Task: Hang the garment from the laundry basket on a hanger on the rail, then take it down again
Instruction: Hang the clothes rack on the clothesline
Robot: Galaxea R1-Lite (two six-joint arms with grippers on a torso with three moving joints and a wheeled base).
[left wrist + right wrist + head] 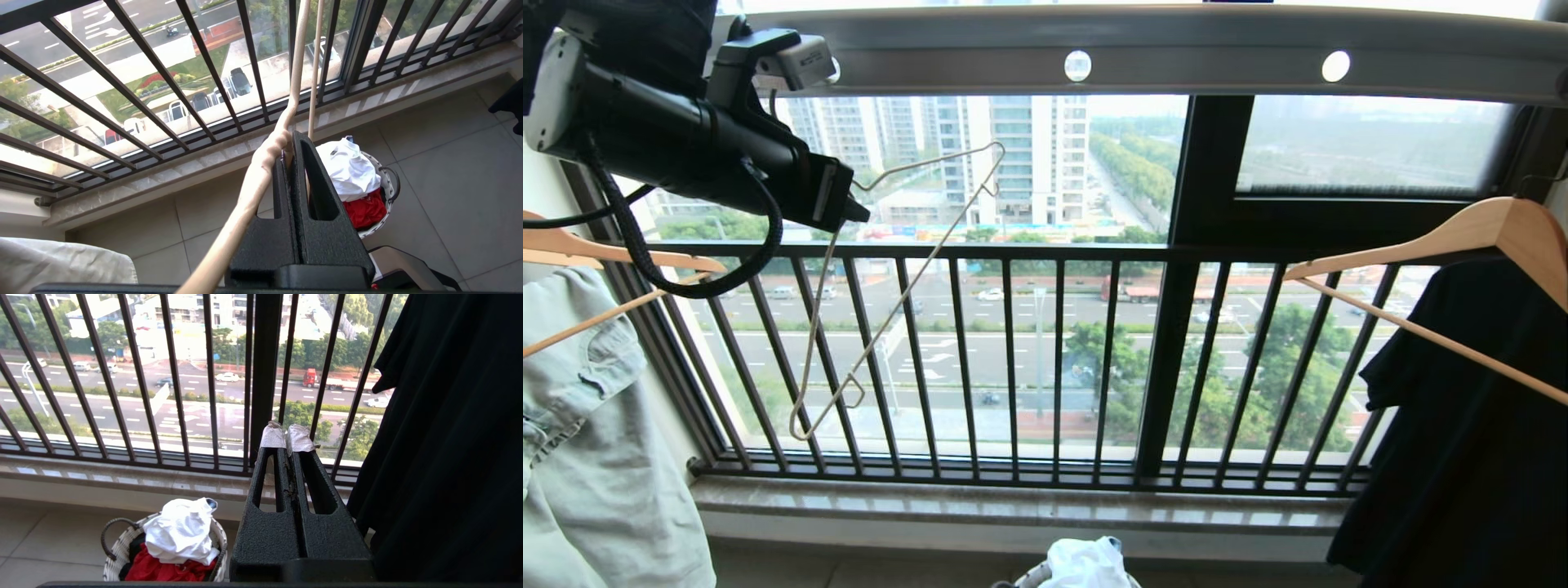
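At bottom centre, the crumpled white T-shirt (1086,563) lies in the small round white woven basket (118,555). At upper left, the left gripper (854,214) pinches the thin cream wire hanger (890,310) below the grey perforated rail (1176,49). The right gripper (288,437) is pressed together, empty.

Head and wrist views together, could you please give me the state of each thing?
left pincer: shut on the hanger, off the rail
right pincer: shut, empty
garment: crumpled in the laundry basket
red garment: under it
black shirt: hung on a wooden hanger
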